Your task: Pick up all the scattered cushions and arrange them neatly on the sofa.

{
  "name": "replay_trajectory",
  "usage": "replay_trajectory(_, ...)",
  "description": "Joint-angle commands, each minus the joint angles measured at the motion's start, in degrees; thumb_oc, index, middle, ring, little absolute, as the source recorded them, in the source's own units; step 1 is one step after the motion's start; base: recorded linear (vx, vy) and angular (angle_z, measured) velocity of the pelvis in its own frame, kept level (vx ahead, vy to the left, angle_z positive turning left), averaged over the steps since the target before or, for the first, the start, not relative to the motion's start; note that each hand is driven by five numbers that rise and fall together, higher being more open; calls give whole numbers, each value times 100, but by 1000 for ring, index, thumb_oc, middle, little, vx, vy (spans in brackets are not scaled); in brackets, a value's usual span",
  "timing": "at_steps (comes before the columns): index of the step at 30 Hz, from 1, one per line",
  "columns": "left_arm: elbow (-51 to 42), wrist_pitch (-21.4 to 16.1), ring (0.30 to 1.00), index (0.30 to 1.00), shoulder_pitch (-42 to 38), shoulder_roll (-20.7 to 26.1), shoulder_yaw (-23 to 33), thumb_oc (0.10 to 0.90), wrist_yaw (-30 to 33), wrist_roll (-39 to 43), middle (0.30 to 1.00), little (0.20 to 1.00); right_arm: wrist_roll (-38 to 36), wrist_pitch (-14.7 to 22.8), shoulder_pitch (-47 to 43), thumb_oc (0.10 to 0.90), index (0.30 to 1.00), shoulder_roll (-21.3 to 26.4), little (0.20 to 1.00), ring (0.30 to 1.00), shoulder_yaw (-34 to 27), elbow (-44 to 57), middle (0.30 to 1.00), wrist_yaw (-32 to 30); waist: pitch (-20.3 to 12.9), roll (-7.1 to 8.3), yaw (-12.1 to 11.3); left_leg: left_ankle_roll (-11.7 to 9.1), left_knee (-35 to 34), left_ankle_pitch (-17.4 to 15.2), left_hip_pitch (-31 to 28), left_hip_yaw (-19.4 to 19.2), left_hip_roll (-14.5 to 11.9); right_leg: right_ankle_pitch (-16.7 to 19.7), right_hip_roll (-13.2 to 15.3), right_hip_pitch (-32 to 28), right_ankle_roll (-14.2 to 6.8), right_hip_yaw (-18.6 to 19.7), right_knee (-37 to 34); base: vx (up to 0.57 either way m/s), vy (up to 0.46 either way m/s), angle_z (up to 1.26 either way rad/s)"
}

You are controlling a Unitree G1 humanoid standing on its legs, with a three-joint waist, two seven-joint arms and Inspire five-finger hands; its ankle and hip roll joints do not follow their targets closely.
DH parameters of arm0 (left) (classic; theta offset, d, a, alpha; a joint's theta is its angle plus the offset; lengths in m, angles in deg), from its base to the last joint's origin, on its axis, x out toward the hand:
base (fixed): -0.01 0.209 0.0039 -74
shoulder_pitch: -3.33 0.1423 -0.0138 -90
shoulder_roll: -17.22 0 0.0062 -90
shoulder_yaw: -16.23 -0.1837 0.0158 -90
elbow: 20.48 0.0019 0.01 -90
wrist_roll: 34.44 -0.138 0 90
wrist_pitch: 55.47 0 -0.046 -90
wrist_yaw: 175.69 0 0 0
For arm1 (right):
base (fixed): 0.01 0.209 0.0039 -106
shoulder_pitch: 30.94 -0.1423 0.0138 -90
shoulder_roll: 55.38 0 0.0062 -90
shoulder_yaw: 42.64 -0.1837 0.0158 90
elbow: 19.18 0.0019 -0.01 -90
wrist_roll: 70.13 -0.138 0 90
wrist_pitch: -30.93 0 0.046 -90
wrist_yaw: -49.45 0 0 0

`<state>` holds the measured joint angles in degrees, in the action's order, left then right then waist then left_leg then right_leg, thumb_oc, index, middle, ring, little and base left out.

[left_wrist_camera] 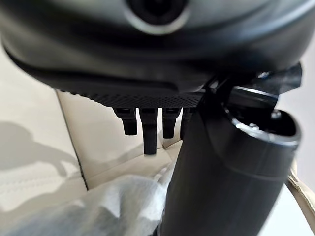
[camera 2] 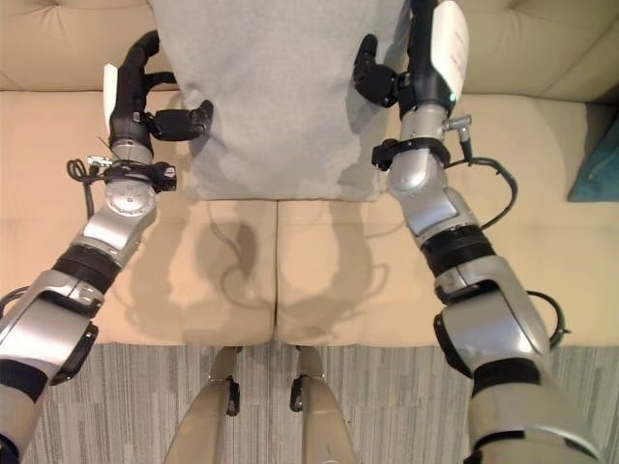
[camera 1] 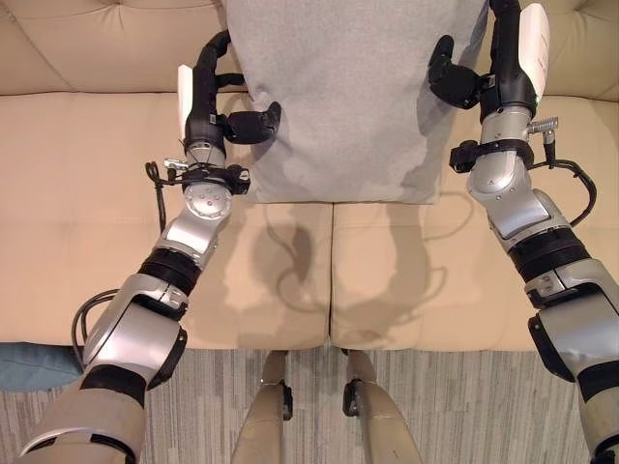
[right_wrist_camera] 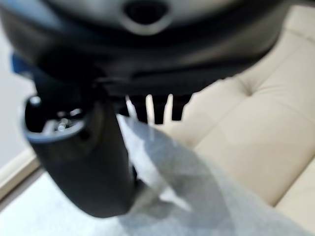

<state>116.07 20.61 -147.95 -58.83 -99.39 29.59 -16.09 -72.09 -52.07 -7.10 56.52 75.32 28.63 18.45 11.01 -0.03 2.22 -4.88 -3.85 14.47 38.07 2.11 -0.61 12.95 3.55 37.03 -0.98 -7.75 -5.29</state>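
Cushion: grey cushion (camera 1: 353,97) is upright against the sofa (camera 1: 97,242) backrest, at the middle of the seat, its lower edge over the seam between the seat pads.
Left hand: left hand (camera 1: 218,106) is letting go of the cushion's left edge, thumb in front.
Right hand: right hand (camera 1: 474,77) is letting go of the cushion's right edge.
Other: blue cushion (camera 2: 598,159) is seen at the seat's right edge.
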Motion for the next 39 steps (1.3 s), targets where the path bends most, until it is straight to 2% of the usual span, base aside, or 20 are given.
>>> replay_trajectory(1, 31, -398, 900, 900, 499, 531, 468, 800, 95, 50, 900, 900, -348, 368, 580, 800, 900, 428, 900, 900, -765, 173, 900, -50, -777, 213, -43, -248, -115, -672, -334, -25, 108, -555, 22, -124, -797, -20, 29, 0, 0, 0)
replay_trajectory(3, -321, -429, 900, 900, 1200, 585, 920, 800, -4, 140, 900, 900, -431, 405, 1307, 800, 900, 561, 900, 900, -1308, 501, 900, 30, -824, 219, -44, -259, -115, -763, -548, -43, 90, -623, 34, -354, -775, -45, 31, 0, 0, 0)
replay_trajectory(4, -336, -422, 900, 900, 1212, 586, 918, 800, -2, 137, 900, 900, -426, 398, 1331, 800, 900, 560, 900, 900, -1324, 521, 900, 31, -835, 223, -36, -254, -115, -727, -523, -37, 102, -595, 45, -334, -777, -52, 29, -7, 7, 4)
replay_trajectory(5, -632, -433, 900, 900, 1752, 563, 1248, 800, -76, 116, 900, 900, -416, 415, 1925, 800, 900, 583, 900, 900, -1703, 756, 900, 138, -864, 220, -29, -254, -115, -773, -672, -66, 101, -631, 57, -489, -754, -75, 30, -2, 9, 3)
replay_trajectory(7, -993, -415, 900, 900, 2416, 443, 1501, 800, -162, 52, 900, 900, -368, 424, 2686, 800, 900, 503, 900, 900, -2085, 1097, 900, 261, -916, 232, -24, -256, -115, -866, -894, -83, 94, -701, 63, -728, -737, -84, 34, 33, 2, 6)
replay_trajectory(12, -1534, -218, 900, 900, 4234, -6, 2061, 800, -523, -217, 900, 900, -171, 382, 4613, 800, 900, -85, 900, 900, -2767, 1673, 900, 735, -974, 270, -18, -232, -115, -987, -1524, -152, 16, -801, 124, -1425, -706, -159, 29, 50, 0, 7)
replay_trajectory(14, -1357, -61, 900, 900, 4804, -157, 2234, 800, -733, -386, 900, 900, -29, 332, 5180, 800, 900, -324, 900, 900, -2894, 1688, 900, 925, -980, 277, -12, -213, -115, -1030, -1797, -195, -14, -861, 116, -1718, -701, -157, 29, 47, 1, 5)
replay_trajectory(15, -1371, -57, 900, 900, 4834, -157, 2235, 800, -736, -390, 900, 900, -23, 326, 5211, 800, 900, -331, 900, 900, -2894, 1708, 900, 927, -967, 281, -14, -213, -115, -1039, -1835, -199, -15, -868, 115, -1755, -702, -154, 29, 55, 8, 6)
replay_trajectory(16, -1249, 54, 900, 900, 5367, -342, 2339, 800, -878, -517, 900, 900, -4, 285, 5619, 800, 900, -575, 900, 900, -2946, 1676, 900, 1123, -958, 267, -22, -171, -115, -1099, -2142, -263, -41, -936, 109, -2060, -694, -178, 29, 53, 13, -3)
replay_trajectory(18, -955, 202, 900, 900, 5893, -542, 2453, 800, -1056, -625, 900, 900, -1, 247, 5987, 800, 900, -841, 900, 900, -2946, 1462, 900, 1294, -953, 245, -47, -112, -115, -1150, -2431, -287, -66, -999, 89, -2319, -690, -172, 29, 58, 12, -18)
replay_trajectory(19, -962, 202, 900, 900, 5912, -542, 2456, 800, -1058, -627, 900, 900, 1, 248, 5999, 800, 900, -842, 900, 900, -2939, 1465, 900, 1294, -937, 246, -47, -112, -115, -1159, -2464, -290, -67, -1005, 87, -2350, -690, -169, 29, 51, 0, -24)
replay_trajectory(20, -631, 323, 900, 900, 6302, -738, 2524, 800, -1175, -710, 900, 900, -75, 206, 6267, 800, 900, -1136, 900, 900, -2920, 1201, 900, 1477, -941, 222, -67, -63, -115, -1198, -2725, -306, -81, -1072, 65, -2602, -666, -173, 29, 33, 1, -17)
replay_trajectory(25, 460, 529, 900, 900, 6670, -1060, 2460, 800, -1498, -971, 900, 900, -1, 161, 6542, 800, 900, -1555, 900, 900, -2631, 245, 900, 1761, -920, 187, -118, -13, -115, -1275, -3290, -339, -141, -1260, 20, -3200, -618, -208, 96, 11, -3, -4)
replay_trajectory(29, 1107, 593, 900, 900, 6659, -1142, 2381, 800, -1578, -1233, 900, 900, 116, 124, 6664, 800, 900, -1761, 900, 900, -2396, -393, 900, 1894, -893, 201, -141, -48, -115, -1282, -3511, -314, -195, -1381, -42, -3495, -566, -257, 106, -7, -46, 10)
replay_trajectory(33, 1336, 599, 900, 900, 6489, -1164, 2201, 800, -1553, -1407, 900, 900, 49, 147, 6698, 800, 900, -1866, 900, 900, -2361, -810, 900, 1851, -768, 217, -127, -141, -72, -1179, -3485, -271, -273, -1452, -103, -3592, -515, -342, 40, -87, -74, 22)
replay_trajectory(35, 1299, 585, 900, 900, 6324, -1156, 2076, 800, -1534, -1430, 900, 900, -5, 118, 6630, 800, 900, -1869, 900, 900, -2336, -1028, 900, 1807, -626, 268, -122, -175, 329, -1170, -3205, -318, -279, -1453, -47, -3557, -494, -422, 29, -204, -44, 30)
replay_trajectory(37, 1274, 568, 900, 900, 6205, -1174, 2001, 800, -1535, -1420, 900, 900, -23, 92, 6538, 800, 900, -1858, 900, 900, -2284, -1192, 900, 1780, -552, 350, -99, -103, 819, -1459, -2990, -424, -231, -1372, 50, -3470, -483, -475, 38, -212, -23, 44)
replay_trajectory(38, 1274, 568, 900, 900, 6205, -1174, 2001, 800, -1535, -1420, 900, 900, -23, 93, 6538, 800, 900, -1858, 900, 900, -2284, -1193, 900, 1780, -552, 349, -99, -103, 823, -1462, -2987, -424, -232, -1371, 50, -3469, -483, -475, 38, -142, -6, 36)
replay_trajectory(39, 1283, 568, 900, 900, 6193, -1189, 1995, 800, -1546, -1420, 900, 900, -10, 68, 6511, 800, 900, -1854, 900, 900, -2273, -1286, 900, 1786, -563, 383, -93, -59, 988, -1633, -3006, -432, -175, -1335, 91, -3436, -488, -484, 46, -124, 27, 7)
